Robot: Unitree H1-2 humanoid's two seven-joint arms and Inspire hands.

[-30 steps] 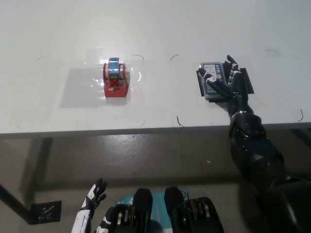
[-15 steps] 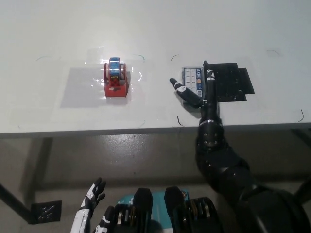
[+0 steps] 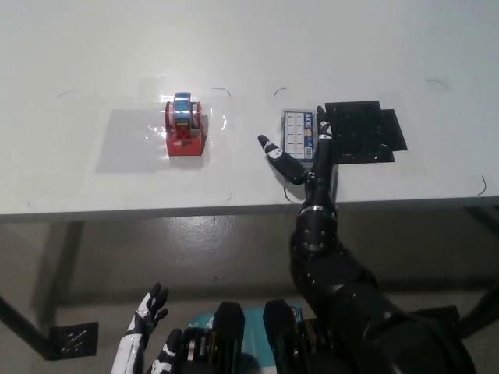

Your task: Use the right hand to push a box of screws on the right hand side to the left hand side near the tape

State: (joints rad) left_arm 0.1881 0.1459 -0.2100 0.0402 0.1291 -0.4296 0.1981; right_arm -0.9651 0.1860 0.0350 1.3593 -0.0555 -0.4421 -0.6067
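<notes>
The box of screws (image 3: 297, 134) has slid leftward over the last second: it sat on the black mat (image 3: 362, 131) with the right hand (image 3: 300, 160) draped over it, and it now lies clear of the mat's left edge on the bare white surface (image 3: 93, 62). The black hand rests against the box's right and near sides, fingers spread, one reaching out toward 9 o'clock, gripping nothing. The tape (image 3: 185, 127), in its red dispenser, stands well apart at 9 o'clock of the box, so the push looks roughly a third done and needs more leftward travel. The left hand (image 3: 145, 319) hangs low at 7 o'clock, fingers splayed and idle.
</notes>
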